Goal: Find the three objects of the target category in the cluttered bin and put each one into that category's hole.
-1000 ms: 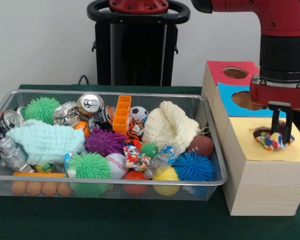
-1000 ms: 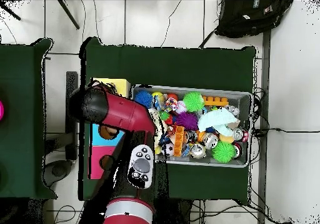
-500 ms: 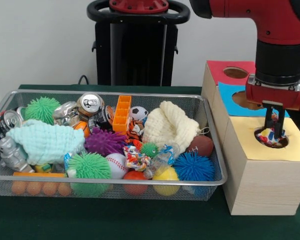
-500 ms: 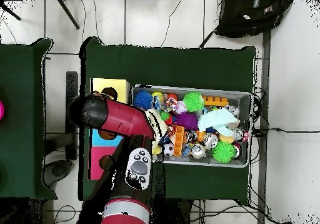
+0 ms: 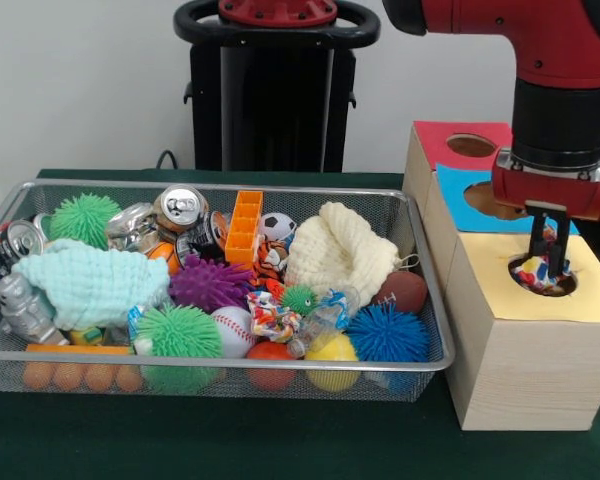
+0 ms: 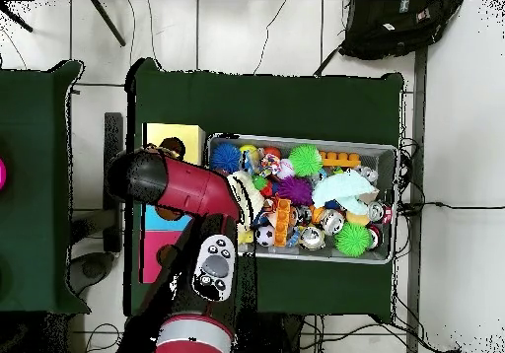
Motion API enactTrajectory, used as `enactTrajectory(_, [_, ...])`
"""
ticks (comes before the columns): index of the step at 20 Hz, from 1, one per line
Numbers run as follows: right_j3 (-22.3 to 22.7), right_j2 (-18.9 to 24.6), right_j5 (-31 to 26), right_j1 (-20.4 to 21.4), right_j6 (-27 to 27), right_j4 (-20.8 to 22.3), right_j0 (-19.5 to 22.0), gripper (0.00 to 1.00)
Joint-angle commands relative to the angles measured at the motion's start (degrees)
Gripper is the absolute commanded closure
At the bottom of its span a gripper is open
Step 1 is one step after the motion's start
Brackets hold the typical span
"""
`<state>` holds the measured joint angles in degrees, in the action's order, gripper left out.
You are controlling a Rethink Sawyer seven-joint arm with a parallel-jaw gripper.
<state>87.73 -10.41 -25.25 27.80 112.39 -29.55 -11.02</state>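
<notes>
While the wire bin (image 5: 10,205) on the green table (image 5: 280,440) sits full of balls, cans and cloths, the hand (image 5: 548,262) hangs over the hole (image 5: 565,287) in the wooden box's (image 5: 525,375) yellow panel. Its fingers pinch a multicoloured crumpled wrapper (image 5: 540,271), which sits partly inside that hole.

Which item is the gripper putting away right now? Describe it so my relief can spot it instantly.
Find the wooden box right of the wire bin; its nearest panel is yellow. In that panel's hole, under the gripper, sits a crumpled multicoloured cloth, unlike the empty blue and red holes behind.
</notes>
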Motion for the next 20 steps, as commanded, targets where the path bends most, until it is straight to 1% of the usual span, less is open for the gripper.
enactTrajectory(1, [10.7,2.1,-3.9,-7.3,16.0,0.0,-3.6,1.00])
enactTrajectory(2, [10.5,2.0,-2.8,-7.4,16.3,-0.5,-3.7,1.00])
enactTrajectory(5, [9.6,1.6,-1.9,-8.0,16.6,-1.2,-4.2,1.00])
enactTrajectory(9, [7.6,0.2,-1.9,-9.0,16.6,-1.8,-4.7,1.00])
enactTrajectory(14, [5.1,-0.7,-0.8,-10.8,15.6,-2.4,-4.0,1.00])
enactTrajectory(17, [3.9,-1.3,-1.9,-11.2,15.3,-2.6,-4.1,1.00])
enactTrajectory(20, [2.0,-2.5,-4.7,-11.5,15.2,-2.4,-4.0,1.00])
